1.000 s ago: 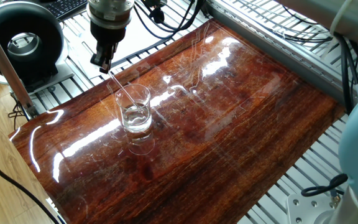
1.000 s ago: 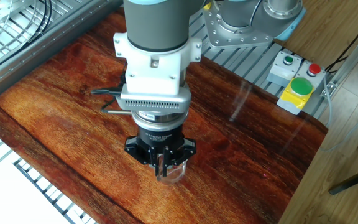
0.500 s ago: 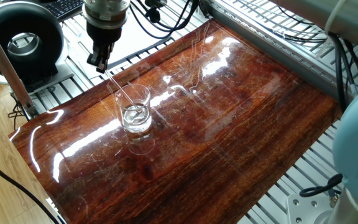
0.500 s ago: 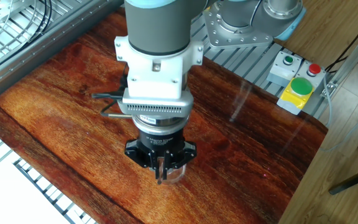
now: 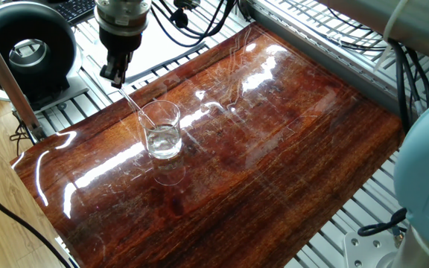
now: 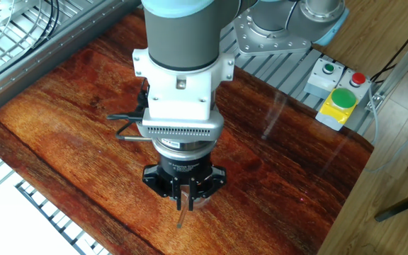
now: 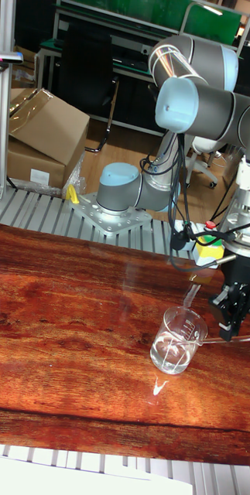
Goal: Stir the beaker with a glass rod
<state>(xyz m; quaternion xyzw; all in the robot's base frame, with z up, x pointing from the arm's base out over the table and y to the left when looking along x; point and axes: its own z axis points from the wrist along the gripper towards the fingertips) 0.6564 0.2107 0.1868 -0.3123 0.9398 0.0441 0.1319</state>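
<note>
The beaker [image 5: 162, 131] is a small clear glass cup standing upright on the glossy wooden table [image 5: 274, 134], with a little clear liquid in its bottom. My gripper [image 5: 115, 75] hangs above and to the left of it, open near the upper end of the glass rod [image 5: 138, 106]. The thin rod slants down to the right, and its lower end dips into the beaker. In the other fixed view my gripper [image 6: 184, 200] points straight down and hides most of the beaker. In the tall fixed view the beaker [image 7: 179, 341] stands just left of my gripper [image 7: 228, 315].
A black round device [image 5: 28, 48] and a keyboard [image 5: 80, 7] sit beyond the table's left end. A button box [image 6: 338, 99] with green and red buttons is on the metal frame. Cables hang near the arm. Cardboard boxes [image 7: 39, 131] lie on the floor behind.
My gripper has shifted a little to the left, away from the beaker, and has let go of the rod's top. The rod leans more, and its lower end has swept inside the beaker.
</note>
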